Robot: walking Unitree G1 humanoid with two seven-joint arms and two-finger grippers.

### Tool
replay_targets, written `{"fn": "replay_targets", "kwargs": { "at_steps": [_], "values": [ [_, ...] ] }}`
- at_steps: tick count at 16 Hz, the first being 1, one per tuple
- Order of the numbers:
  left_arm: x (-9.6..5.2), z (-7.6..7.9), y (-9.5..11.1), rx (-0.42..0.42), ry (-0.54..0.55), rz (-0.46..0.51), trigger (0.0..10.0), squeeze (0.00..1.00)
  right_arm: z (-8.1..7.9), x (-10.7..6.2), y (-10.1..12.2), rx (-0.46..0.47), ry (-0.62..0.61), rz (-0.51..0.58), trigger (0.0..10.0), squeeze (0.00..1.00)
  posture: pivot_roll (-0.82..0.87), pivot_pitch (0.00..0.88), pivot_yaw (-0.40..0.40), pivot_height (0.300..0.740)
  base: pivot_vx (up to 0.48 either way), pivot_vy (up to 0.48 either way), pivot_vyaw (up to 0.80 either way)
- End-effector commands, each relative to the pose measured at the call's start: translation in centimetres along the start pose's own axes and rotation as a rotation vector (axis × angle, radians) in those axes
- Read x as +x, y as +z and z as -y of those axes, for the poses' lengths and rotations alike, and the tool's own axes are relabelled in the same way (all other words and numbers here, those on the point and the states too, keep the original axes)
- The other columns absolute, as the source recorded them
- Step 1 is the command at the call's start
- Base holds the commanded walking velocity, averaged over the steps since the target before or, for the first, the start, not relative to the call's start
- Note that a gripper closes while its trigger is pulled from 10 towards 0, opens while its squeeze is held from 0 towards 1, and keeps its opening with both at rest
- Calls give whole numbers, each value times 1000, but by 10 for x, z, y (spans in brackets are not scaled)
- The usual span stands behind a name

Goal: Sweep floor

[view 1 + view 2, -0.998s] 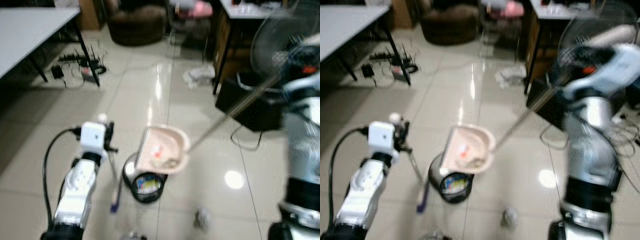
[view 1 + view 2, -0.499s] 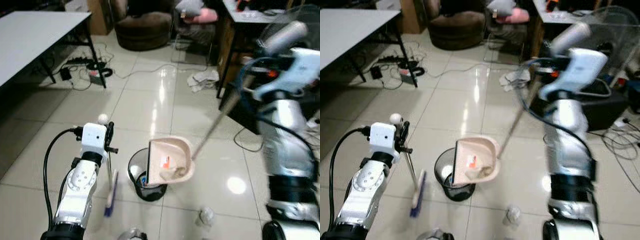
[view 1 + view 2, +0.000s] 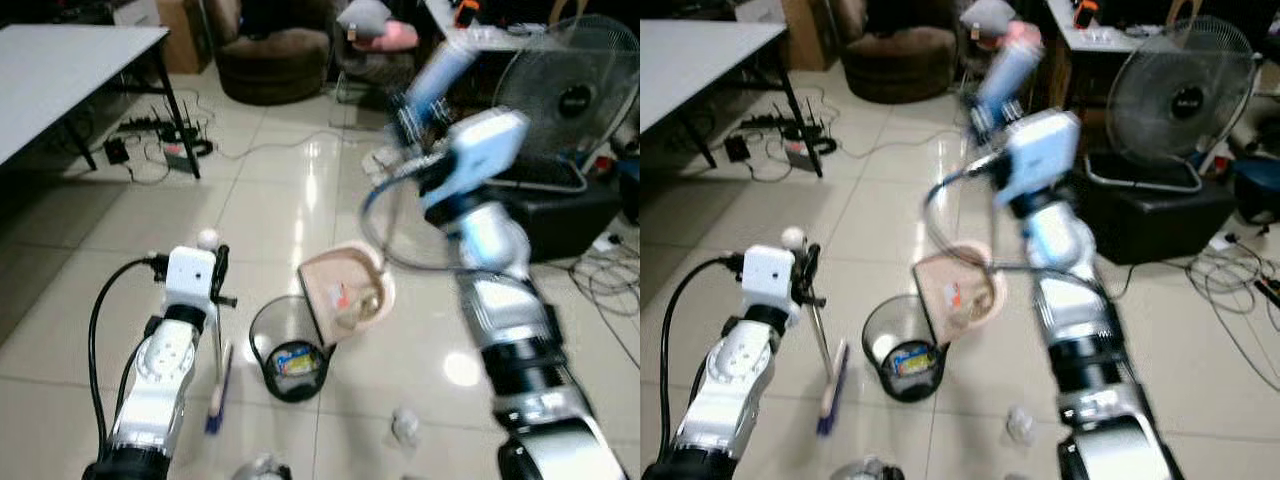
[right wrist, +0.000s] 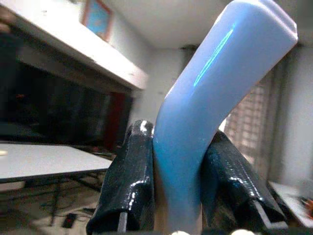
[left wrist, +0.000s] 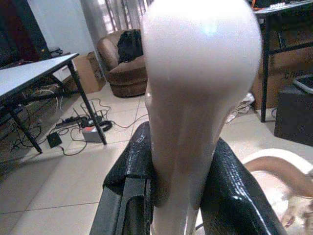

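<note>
A humanoid robot stands on a glossy tiled floor with a cleaning tool in each arm. The left gripper is clamped on the pale rounded top of a broom handle, its two black fingers pressed against either side; in the head views the broom hangs nearly upright beside the left arm, its blue brush head low near the floor, just left of a small black wire waste bin. The right gripper is closed around a light blue handle, which rises, blurred, above the raised right arm. Below that arm a pale pink dustpan is tipped only slightly, open face up, at the bin's right rim, with scraps of litter, one of them orange, lying against its inner face. Colourful rubbish sits at the bottom of the bin. A crumpled ball of paper lies on the tiles in front of the bin, toward the right. Farther off, a grey table with black legs stands at the left with a power strip and tangled cables beneath it, a brown armchair sits at the back, and a standing fan rests near a black box at the right, loose cables trailing over the floor beside it.
</note>
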State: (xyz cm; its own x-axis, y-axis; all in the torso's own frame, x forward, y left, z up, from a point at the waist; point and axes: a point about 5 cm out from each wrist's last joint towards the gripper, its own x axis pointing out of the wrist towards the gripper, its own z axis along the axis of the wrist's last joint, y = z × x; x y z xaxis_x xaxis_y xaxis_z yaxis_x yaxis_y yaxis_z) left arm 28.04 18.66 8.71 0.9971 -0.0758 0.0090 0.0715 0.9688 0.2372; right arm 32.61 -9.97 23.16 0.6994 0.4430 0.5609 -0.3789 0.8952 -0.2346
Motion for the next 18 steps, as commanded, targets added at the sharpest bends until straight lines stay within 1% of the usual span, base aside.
{"fn": "replay_targets", "kwargs": {
  "at_steps": [1, 2, 3, 5, 6, 8, 10, 11, 13, 14, 16, 17, 18],
  "values": [
    [7, -3, 12, 21, 12, 58, 10000, 0, -13, 10, 12, -30, 77, 103, 10000, 0, -2, 11, 35, 740, 0, 0, 0],
    [7, -3, 12, 22, 12, 60, 10000, 0, -25, 11, 11, -35, 130, 119, 10000, 0, -1, 15, 34, 740, 0, 0, 0],
    [6, -3, 12, 25, 13, 58, 10000, 0, -36, 11, 11, -64, 199, 137, 10000, 0, -1, 15, 33, 740, 0, 0, 0],
    [6, -3, 11, 27, 14, 56, 10000, 0, -46, 10, 10, -87, 259, 152, 10000, 0, -1, 20, 31, 740, 0, 0, 0],
    [6, -2, 11, 30, 15, 53, 10000, 0, -55, 8, 9, -118, 313, 166, 10000, 0, -3, 23, 26, 740, 0, 0, 0],
    [5, -2, 10, 28, 19, 50, 10000, 0, -65, 5, 9, -132, 351, 199, 10000, 0, -2, 29, 24, 740, 0, 0, 0],
    [5, -1, 10, 29, 16, 48, 10000, 0, -69, 3, 11, -118, 363, 231, 10000, 0, -1, 31, 21, 740, 0, 0, 0],
    [4, -1, 9, 27, 16, 47, 10000, 0, -68, 3, 13, -116, 346, 246, 10000, 0, -1, 30, 21, 740, 0, 0, 0],
    [4, -2, 8, 24, 7, 39, 10000, 0, -61, 5, 15, -124, 300, 259, 10000, 0, -2, 30, 21, 740, 0, 0, 0],
    [3, -1, 4, 12, -2, 14, 10000, 0, -40, 10, 24, -191, 192, 284, 10000, 0, -3, 36, 21, 740, 0, 0, 0],
    [2, 0, 3, 4, -14, 6, 10000, 0, -8, 14, 38, -283, 47, 309, 10000, 0, -16, 36, 26, 740, 0, 0, 0],
    [2, 0, 3, 4, -14, 6, 10000, 0, -8, 14, 38, -283, 47, 309, 10000, 0, -16, 36, 26, 740, 0, 0, 0],
    [1, 2, 2, -4, -23, 1, 10000, 0, 13, 12, 43, -345, -26, 287, 10000, 0, -20, 40, 26, 740, 0, 0, 0]
  ]
}}
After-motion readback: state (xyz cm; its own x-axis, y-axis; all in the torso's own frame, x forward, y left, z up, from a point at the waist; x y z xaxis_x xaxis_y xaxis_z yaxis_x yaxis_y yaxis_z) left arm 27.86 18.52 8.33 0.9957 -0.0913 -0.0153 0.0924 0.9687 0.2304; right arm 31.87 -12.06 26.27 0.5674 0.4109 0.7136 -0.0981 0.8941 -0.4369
